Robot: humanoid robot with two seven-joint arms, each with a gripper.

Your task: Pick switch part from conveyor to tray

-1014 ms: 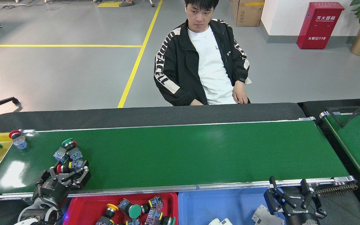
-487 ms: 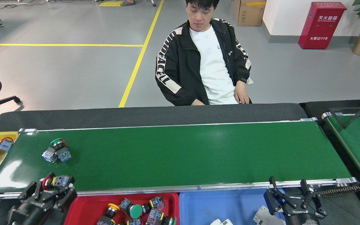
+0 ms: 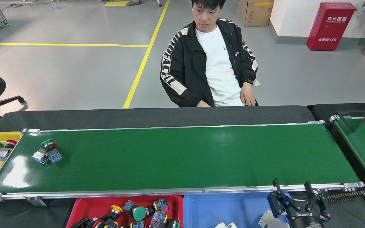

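A switch part (image 3: pixel 97 223) is gripped by the left gripper (image 3: pixel 90 222) over the red tray (image 3: pixel 78 209); the right gripper (image 3: pixel 293 194) is held open near the conveyor (image 3: pixel 182 158).

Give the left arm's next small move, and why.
Probably open the left gripper: its fingers seem closed on a red-capped switch part low over the red tray, so the drop is due. More parts wait on the conveyor.

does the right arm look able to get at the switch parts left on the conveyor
Probably not easily. The switch parts sit at the conveyor's far left end, while the right gripper hovers open near its right end over the blue tray. Nothing blocks the belt, but the span looks long.
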